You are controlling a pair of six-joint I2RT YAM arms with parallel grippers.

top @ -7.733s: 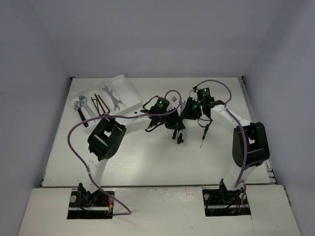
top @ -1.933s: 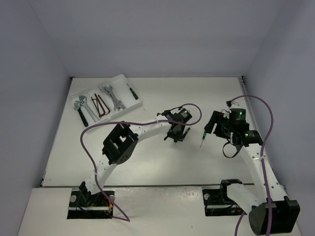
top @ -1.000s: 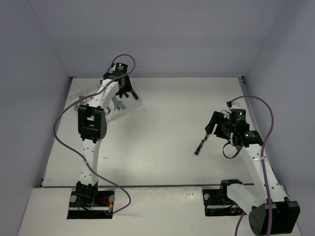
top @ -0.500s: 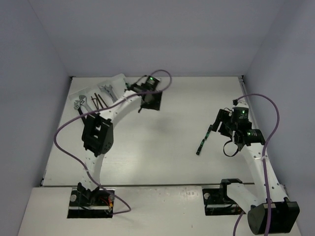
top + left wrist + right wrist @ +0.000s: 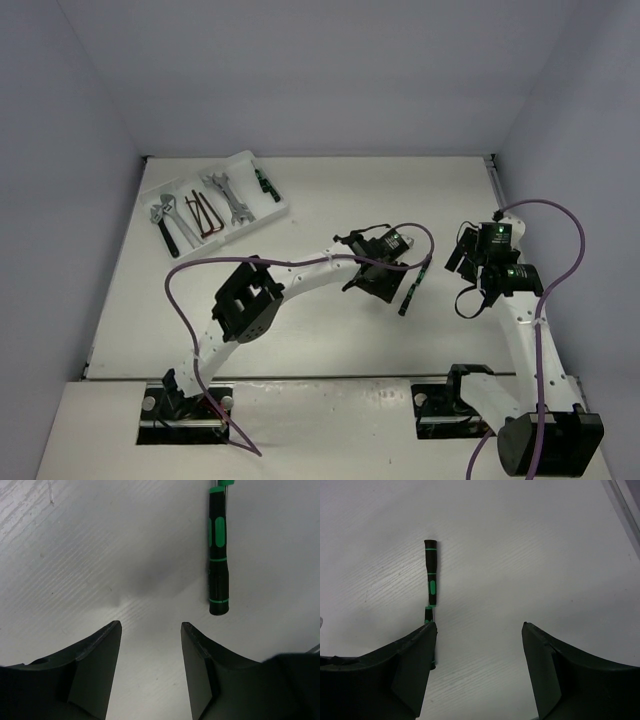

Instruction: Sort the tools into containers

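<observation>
A black screwdriver with green marks lies on the white table. In the right wrist view a second black and green piece lies in line with it, partly hidden behind my finger. My left gripper hovers just left of the screwdriver, open and empty. To its right, my right gripper is also open and empty. The white tray at the back left holds adjustable wrenches, hex keys, open-end wrenches and another screwdriver in separate compartments.
Purple cables loop off both arms. The table's right edge rail runs close behind the right gripper. Grey walls close in the back and both sides.
The left arm has swung from the tray down to the middle of the table, beside the screwdriver. The right gripper has drawn back to the right, away from the screwdriver lying on the table.
</observation>
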